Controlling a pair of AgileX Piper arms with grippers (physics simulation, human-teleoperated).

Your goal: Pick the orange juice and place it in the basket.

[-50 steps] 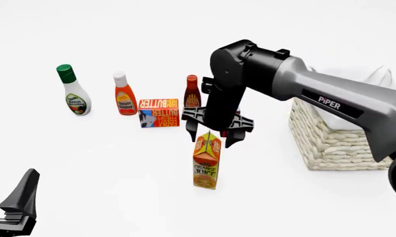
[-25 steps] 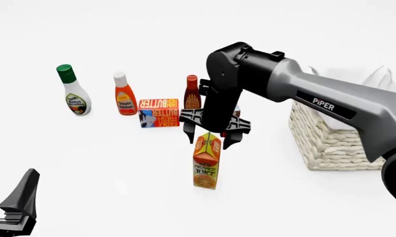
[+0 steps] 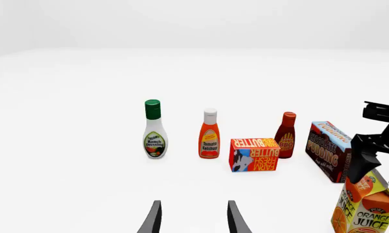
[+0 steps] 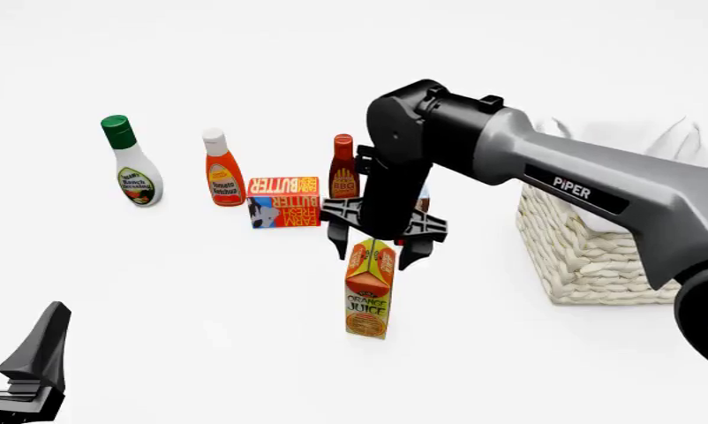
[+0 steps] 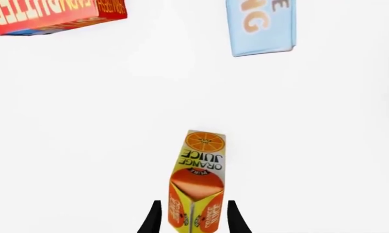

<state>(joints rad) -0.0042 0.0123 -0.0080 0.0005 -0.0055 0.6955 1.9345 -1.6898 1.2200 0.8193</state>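
The orange juice, a tall orange and yellow gable-top carton, stands upright on the white table in the front view. My right gripper is open and hangs straight above it, with one finger on each side of the carton's peaked top. In the right wrist view the carton lies between the fingers, its top at the fingertips. The wicker basket with white lining stands to the right, partly behind the right arm. My left gripper is open and empty at the near left. In the left wrist view the carton shows at the edge.
A row stands behind the carton: a ranch dressing bottle, a ketchup bottle, a butter box and a dark red sauce bottle. A chocolate pudding box shows in the left wrist view, mostly hidden by the right arm in the front view.
My right gripper has shifted slightly left and down, so its fingers now straddle the carton's top. The carton and the left arm have not moved.
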